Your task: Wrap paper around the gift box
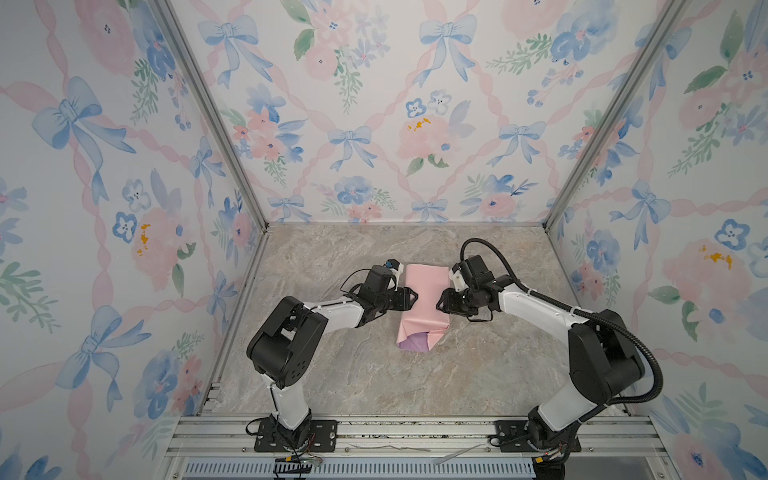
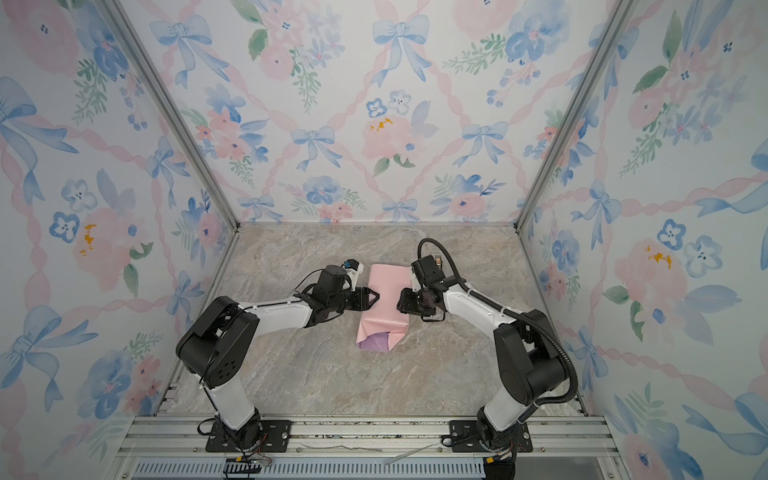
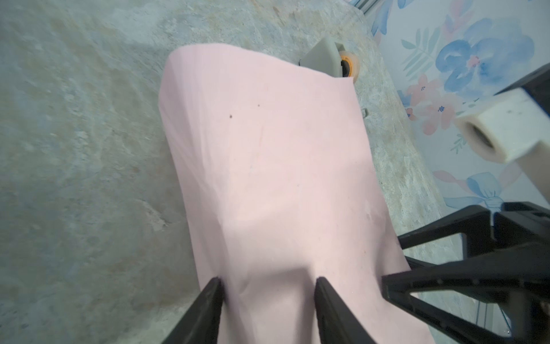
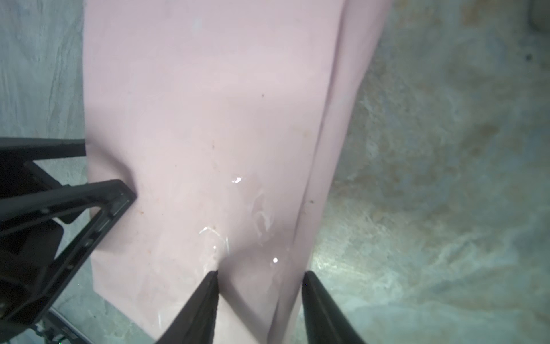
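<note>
1. The paper (image 1: pixel 422 299) lay folded into a long, boxy bundle at the middle of the marble table (image 1: pixel 332 374), pale pink side out. It ran from near to far in both top views.
2. At its near end the wrap gaped, showing the lilac inner side (image 1: pixel 411 343). The gift box itself was hidden from every view.
3. The left gripper (image 1: pixel 415 300) met the bundle's left edge about halfway along. In the left wrist view its jaws stood spread, and its fingertips (image 3: pixel 215 283) rested on the pink surface with a low hump of paper between them, not squeezed.
4. The right gripper (image 1: pixel 439 302) faced it at the bundle's right edge, so the paper sat between the two. Its jaws were also spread, straddling a lengthwise fold in the right wrist view (image 4: pixel 262 274).
5. A beige tape dispenser (image 3: pixel 324 56) stood just beyond the bundle's far end.
</note>
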`<state>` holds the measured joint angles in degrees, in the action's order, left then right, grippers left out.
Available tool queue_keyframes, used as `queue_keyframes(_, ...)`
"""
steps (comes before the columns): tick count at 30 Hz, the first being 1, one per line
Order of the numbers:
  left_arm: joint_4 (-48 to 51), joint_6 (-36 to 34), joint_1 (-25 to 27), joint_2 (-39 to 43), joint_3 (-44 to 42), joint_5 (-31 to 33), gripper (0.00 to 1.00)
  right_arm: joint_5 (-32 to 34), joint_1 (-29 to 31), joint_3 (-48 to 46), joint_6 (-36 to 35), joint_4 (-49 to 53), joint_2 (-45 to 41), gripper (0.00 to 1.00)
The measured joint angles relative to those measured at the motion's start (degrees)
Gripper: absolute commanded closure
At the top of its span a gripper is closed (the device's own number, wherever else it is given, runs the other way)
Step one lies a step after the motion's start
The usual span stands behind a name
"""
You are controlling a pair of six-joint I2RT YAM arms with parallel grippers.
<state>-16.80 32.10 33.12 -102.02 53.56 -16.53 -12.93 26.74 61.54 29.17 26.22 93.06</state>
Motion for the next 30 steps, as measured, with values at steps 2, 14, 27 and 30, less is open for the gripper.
queue_keyframes(2, 0.04, -0.22, 0.07, 1.73, -1.51, 1.03, 0.42, 0.98, -0.35, -0.09, -0.07, 1.01, -1.11, 0.4)
queue_keyframes(14, -4.48, -2.82, 1.9, 24.65, -21.18, 8.87, 0.44, -0.92, -1.2, 2.58, -1.81, 1.64, 1.75, 0.56)
queue_keyframes(27, -7.87, -4.87, 7.52, 18.67, -26.23, 13.11, 0.51, -0.81, -1.2, 3.23, -2.21, 0.7, 3.1, 0.61)
queue_keyframes(30, -8.7, -4.94, 8.0, 17.38, -26.18, 14.25, 0.53, -0.83, -1.18, 3.21, -2.21, 0.63, 3.1, 0.62)
